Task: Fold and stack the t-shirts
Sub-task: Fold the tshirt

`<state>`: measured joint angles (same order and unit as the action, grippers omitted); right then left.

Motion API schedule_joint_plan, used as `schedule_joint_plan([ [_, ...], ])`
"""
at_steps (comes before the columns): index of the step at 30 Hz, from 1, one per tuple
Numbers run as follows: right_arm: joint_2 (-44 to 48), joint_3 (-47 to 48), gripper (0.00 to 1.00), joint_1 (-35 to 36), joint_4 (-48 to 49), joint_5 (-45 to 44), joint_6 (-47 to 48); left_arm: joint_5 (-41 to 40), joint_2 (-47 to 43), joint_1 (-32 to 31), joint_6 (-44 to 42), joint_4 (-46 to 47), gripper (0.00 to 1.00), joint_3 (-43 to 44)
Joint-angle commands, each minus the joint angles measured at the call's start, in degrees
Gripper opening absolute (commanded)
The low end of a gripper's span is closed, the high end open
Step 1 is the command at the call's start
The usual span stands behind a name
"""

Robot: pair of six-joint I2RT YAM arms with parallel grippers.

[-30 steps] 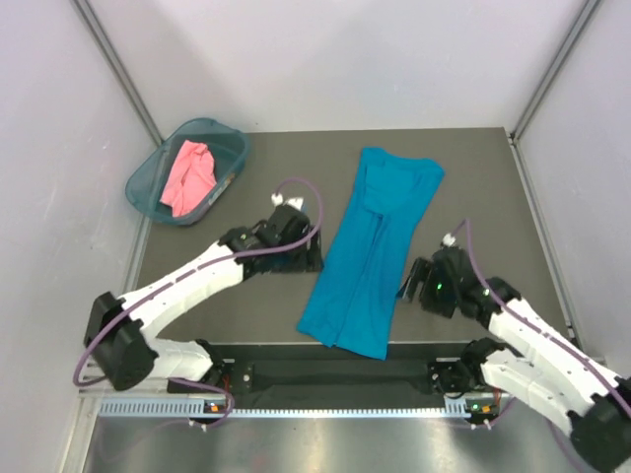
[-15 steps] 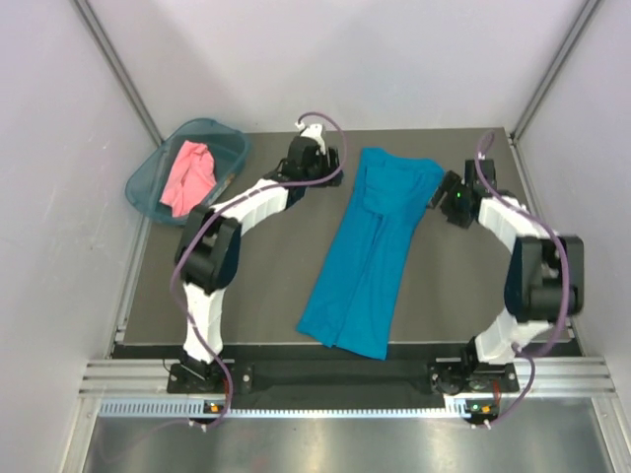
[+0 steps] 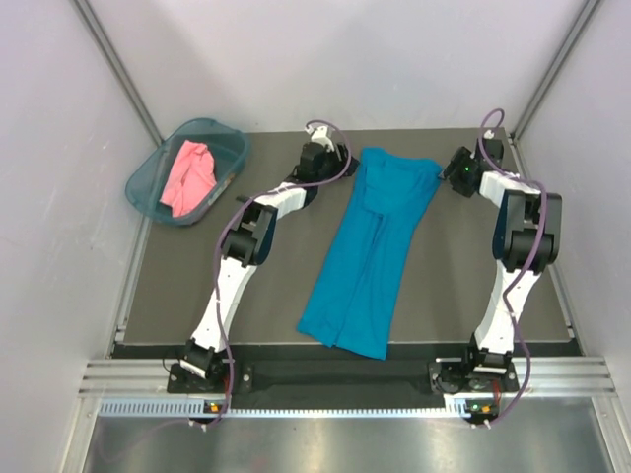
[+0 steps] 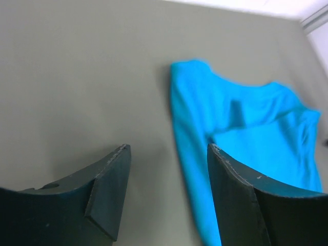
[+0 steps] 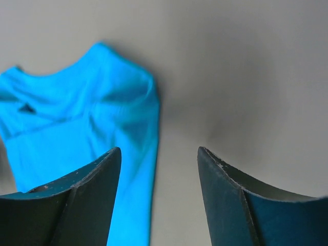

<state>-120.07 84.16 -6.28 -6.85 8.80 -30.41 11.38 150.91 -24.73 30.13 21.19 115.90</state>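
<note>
The teal-blue t-shirt [image 3: 373,251] lies flat on the dark table, folded lengthwise into a long strip, collar end at the back. The salmon-pink t-shirt [image 3: 188,175] lies crumpled in the teal basket [image 3: 233,146] at the back left. My left gripper [image 3: 342,163] is open and empty beside the shirt's back left corner; the left wrist view shows the shirt's edge [image 4: 187,154] between the fingers. My right gripper [image 3: 446,177] is open and empty at the shirt's back right corner, whose edge [image 5: 148,128] shows between its fingers.
Both arms reach far back across the table [image 3: 246,286]. Grey walls and slanted frame posts [image 3: 118,69] close in the back and sides. The table's back edge lies just behind the shirt's collar.
Both arms have swung from the middle of the table to the back, stretching out fully. The grippers now flank the shirt's collar end. The shirts have not moved.
</note>
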Motion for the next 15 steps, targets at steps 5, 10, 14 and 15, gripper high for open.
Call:
schedule_joint_plan([
  [5,-8.3,10.1,0.62,-0.8,3.5,6.2,0.9,-0.3,8.0,0.0,10.6,8.9,0.68,11.3],
  [10,-13.2,16.0,0.56,-0.2,3.4,9.5,-1.0,-2.0,12.8,0.0,15.7,9.3,0.66,17.0],
  [14,-16.9,20.2,0.49,0.7,3.0,10.1,-2.6,-4.4,15.5,0.0,19.8,10.4,0.61,19.3],
  [15,-17.2,21.1,0.47,1.0,3.2,10.1,-2.9,-4.9,15.8,-0.1,20.5,11.3,0.6,19.4],
])
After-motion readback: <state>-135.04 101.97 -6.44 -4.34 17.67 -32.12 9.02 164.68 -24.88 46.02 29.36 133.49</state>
